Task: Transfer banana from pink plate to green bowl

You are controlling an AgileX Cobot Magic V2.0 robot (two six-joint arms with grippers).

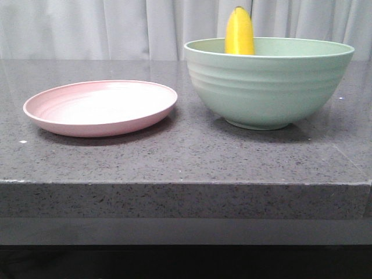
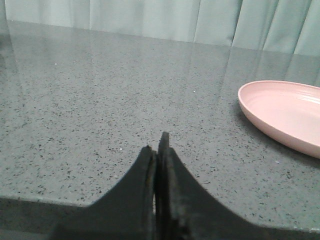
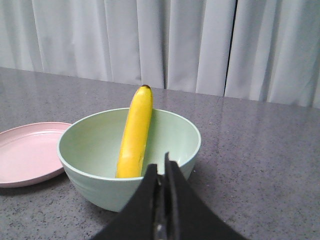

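Note:
The yellow banana [image 1: 239, 32] stands on end inside the pale mint-green bowl [image 1: 268, 81], leaning on its far wall with its dark tip above the rim. It also shows in the right wrist view [image 3: 134, 135] inside the bowl [image 3: 90, 150]. The pink plate [image 1: 100, 107] lies empty to the left of the bowl, and shows in the left wrist view [image 2: 285, 117] and the right wrist view [image 3: 27, 152]. My left gripper [image 2: 156, 142] is shut and empty, low over the counter, apart from the plate. My right gripper [image 3: 161, 167] is shut and empty, just short of the bowl's near rim.
The dark grey speckled stone counter [image 1: 186, 157] carries the plate and bowl; its front edge [image 1: 186, 183] runs across the front view. Pale curtains [image 1: 116, 26] hang behind. Neither arm shows in the front view.

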